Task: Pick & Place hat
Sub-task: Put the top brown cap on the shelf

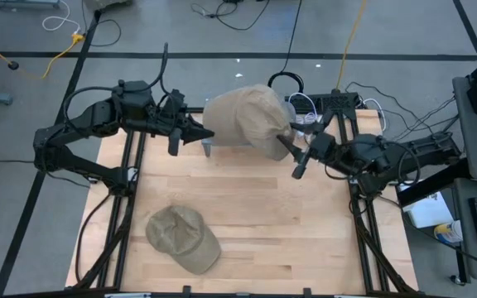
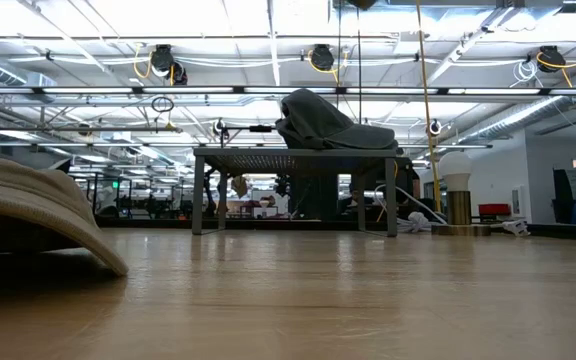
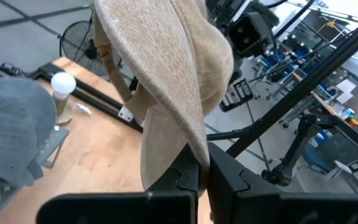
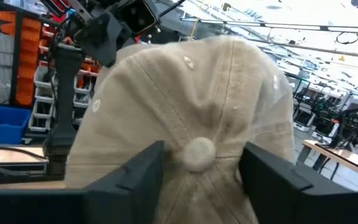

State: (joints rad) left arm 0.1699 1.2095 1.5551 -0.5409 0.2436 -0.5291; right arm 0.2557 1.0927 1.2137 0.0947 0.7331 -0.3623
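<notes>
The left gripper [image 1: 208, 132] is clamped on the brim of a tan fabric baseball cap [image 1: 251, 119], holding it in the air over the table's [image 1: 247, 207] far edge. The right gripper [image 4: 201, 165] has its fingers [image 4: 138, 171] apart either side of the crown's top button, not clearly pinching. A low mesh stand [image 2: 293, 155] is mostly hidden beneath the cap. A second, crumpled tan cap [image 1: 180, 238] lies by the near left corner

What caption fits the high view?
The left arm holds up a tan hat at the table's far edge as the right closes on it; a second hat lies near.
</notes>
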